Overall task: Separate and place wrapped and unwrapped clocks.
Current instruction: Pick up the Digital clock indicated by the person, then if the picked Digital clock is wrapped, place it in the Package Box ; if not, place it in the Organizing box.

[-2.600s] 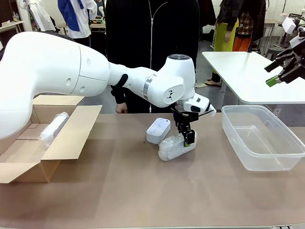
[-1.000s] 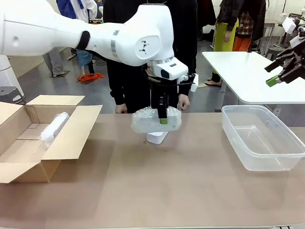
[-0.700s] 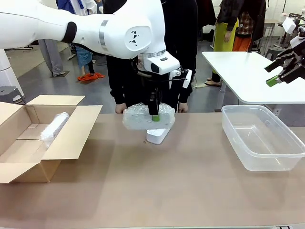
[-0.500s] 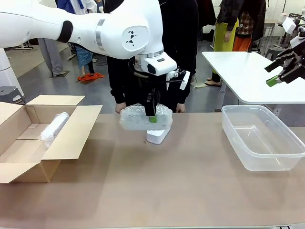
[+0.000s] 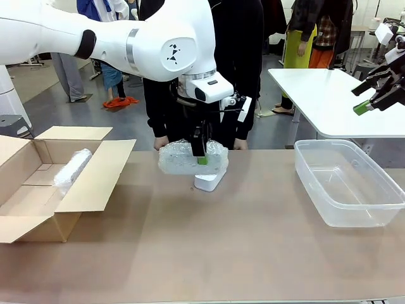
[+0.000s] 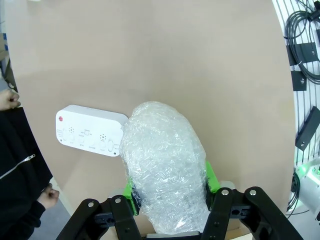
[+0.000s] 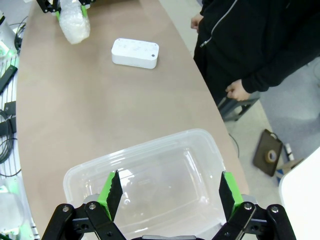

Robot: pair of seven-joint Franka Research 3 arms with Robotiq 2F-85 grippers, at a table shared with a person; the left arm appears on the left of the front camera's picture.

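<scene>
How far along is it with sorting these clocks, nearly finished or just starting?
Roughly halfway. Done: one whitish bubble-wrapped bundle lies in the open cardboard box. In hand: the left gripper holds the second bubble-wrapped bundle above the table. Left: setting that down, then the bare flat white plastic clock on the table, probably bound for the clear plastic tub.

The bundle is crinkly glossy bubble wrap, the clock smooth plastic.

The brown table bears a bare white clock — a cardboard box to its left, a clear plastic bin to its right.
</scene>
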